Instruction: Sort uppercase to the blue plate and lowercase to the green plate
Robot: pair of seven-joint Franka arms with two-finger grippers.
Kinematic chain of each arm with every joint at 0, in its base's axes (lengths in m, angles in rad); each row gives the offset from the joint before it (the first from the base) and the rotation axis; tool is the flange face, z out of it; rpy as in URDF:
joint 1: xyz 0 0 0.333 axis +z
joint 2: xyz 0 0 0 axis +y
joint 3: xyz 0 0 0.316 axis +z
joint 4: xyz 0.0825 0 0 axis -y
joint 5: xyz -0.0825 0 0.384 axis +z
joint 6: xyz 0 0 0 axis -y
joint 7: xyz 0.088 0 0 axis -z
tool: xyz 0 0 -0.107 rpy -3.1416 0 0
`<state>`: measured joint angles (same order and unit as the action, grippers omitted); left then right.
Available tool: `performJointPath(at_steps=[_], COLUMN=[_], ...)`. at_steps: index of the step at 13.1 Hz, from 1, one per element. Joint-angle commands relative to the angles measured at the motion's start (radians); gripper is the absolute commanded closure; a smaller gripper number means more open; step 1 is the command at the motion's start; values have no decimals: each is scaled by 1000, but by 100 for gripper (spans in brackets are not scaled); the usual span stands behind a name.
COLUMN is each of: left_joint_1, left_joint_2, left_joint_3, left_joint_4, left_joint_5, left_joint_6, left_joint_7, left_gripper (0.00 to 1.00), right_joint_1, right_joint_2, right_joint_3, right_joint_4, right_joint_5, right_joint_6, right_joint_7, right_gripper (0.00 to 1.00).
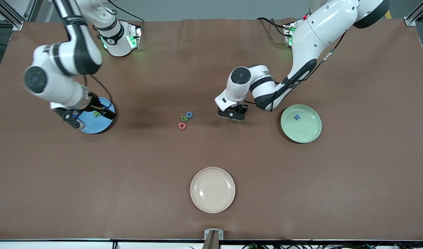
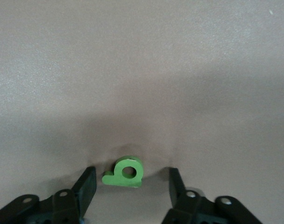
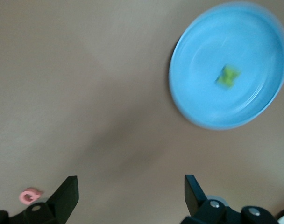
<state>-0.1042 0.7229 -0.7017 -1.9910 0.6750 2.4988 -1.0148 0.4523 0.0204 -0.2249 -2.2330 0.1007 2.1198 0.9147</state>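
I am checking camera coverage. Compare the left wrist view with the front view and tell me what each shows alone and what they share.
Only the left wrist view shows the green tailed letter lying between the left gripper's open fingers. Only the front view shows the blue plate, green plate, cream plate and right gripper over the blue plate. Both show the brown table.

In the front view, the right arm's wrist covers the edge of the blue plate from 9 to 12 o'clock. The right gripper's fingers both show past that wrist. The green letter on this plate is too small to read there, and motion blur smears it in the right wrist view. The left gripper conceals the green tailed letter from the front camera. In the left wrist view, the frame edge crops both fingers at 6 o'clock. The pink letter is blurred.
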Motion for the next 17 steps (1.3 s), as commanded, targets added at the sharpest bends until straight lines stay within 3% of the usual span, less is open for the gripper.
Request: performJointPath(at_steps=[1, 5, 8, 12, 14, 17], left_joint_1=[-9, -8, -3, 36, 136, 375], left_joint_2=[9, 7, 3, -65, -92, -92], left_joint_3=[4, 4, 4, -10, -88, -255], left_joint_4=[15, 12, 14, 15, 17, 14], left_joint_5=[18, 18, 20, 2, -9, -9], left_joint_6=[-6, -8, -38, -98, -124, -205], left_joint_7=[-22, -24, -24, -8, 11, 80], left_gripper=[45, 63, 77, 78, 78, 78], right_joint_1=[132, 276, 376, 462, 482, 493], right_joint_2=[-30, 25, 134, 297, 381, 455], right_joint_3=[-8, -8, -10, -10, -10, -8], right_joint_4=[-50, -48, -46, 8, 81, 169], right_joint_5=[1, -1, -10, -12, -12, -9], right_joint_6=[96, 167, 283, 410, 408, 399], right_joint_7=[267, 510, 662, 806, 858, 863], right_gripper=[0, 0, 0, 0, 0, 0])
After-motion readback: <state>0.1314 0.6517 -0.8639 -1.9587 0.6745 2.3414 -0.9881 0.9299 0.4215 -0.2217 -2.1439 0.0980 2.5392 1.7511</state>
